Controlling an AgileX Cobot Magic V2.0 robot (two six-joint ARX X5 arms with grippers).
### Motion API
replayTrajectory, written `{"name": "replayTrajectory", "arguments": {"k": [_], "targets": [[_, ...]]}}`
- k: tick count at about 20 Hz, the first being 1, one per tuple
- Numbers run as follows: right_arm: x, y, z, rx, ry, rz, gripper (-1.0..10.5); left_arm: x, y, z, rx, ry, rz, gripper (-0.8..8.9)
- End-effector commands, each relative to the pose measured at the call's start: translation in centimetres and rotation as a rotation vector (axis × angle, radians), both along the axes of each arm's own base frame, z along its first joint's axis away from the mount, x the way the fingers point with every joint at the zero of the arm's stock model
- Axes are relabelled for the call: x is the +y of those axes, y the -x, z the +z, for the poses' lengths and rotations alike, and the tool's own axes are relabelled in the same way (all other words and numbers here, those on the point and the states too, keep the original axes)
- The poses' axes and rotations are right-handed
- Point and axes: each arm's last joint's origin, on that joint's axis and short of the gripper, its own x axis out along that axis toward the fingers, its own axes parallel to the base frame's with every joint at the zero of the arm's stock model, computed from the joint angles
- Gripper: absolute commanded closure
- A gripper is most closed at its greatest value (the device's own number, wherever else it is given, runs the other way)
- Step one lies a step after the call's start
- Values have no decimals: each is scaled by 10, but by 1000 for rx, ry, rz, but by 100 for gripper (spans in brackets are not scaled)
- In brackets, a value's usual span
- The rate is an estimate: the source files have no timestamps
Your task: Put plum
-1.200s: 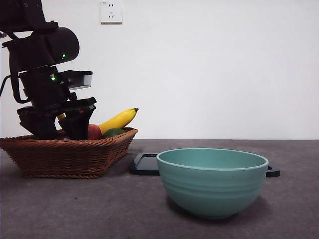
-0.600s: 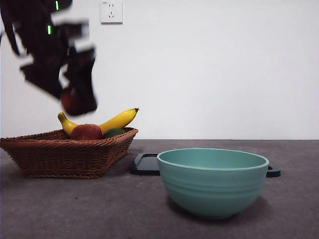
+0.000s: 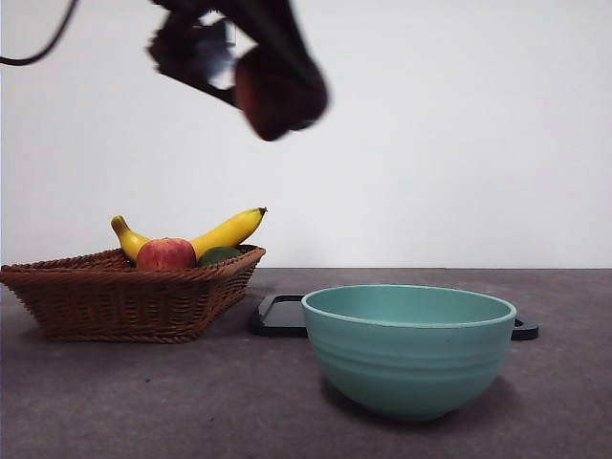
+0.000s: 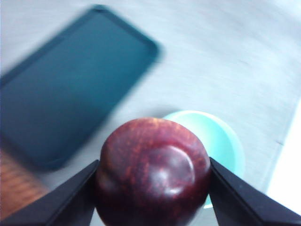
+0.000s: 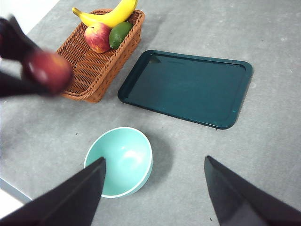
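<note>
Front view: hanging high up, blurry, the left gripper (image 3: 273, 91) clamping the plum (image 3: 279, 93), well above the table, between the wicker basket (image 3: 129, 296) and the green bowl (image 3: 409, 349). Sitting in the basket: banana (image 3: 228, 229), apple (image 3: 165, 254), something green (image 3: 219, 254). Peeking out behind the bowl, a dark tray (image 3: 279, 316).

Left wrist: squeezing the plum (image 4: 153, 172) from both sides, black jaws touching its skin; bowl (image 4: 225, 141) and tray (image 4: 70, 99) lying blurred underneath.

Right wrist: right gripper (image 5: 155, 197) spreading wide, holding nothing, hovering over the table near the bowl (image 5: 120, 160). Floating over the basket's (image 5: 94, 70) near edge, the plum (image 5: 49, 70).
</note>
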Motion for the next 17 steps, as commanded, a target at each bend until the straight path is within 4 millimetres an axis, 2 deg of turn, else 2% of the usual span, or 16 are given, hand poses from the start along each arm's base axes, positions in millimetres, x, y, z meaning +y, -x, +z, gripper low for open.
{"name": "replayTrajectory", "arguments": {"k": [1,5,10,17], "targets": [[0,0,5,-21,2,9,615,-25,3,-9,12,-5,-63,543],[0,0,5,-20,2,9,615,-59,9,-38,31,-73,-139,543],[0,0,5,-20,2,10,615,-89,10,-77,25,-181,-177,543],[0,0,5,-20,2,10,615,-108,13,-113,-7,-311,-224,543]]}}
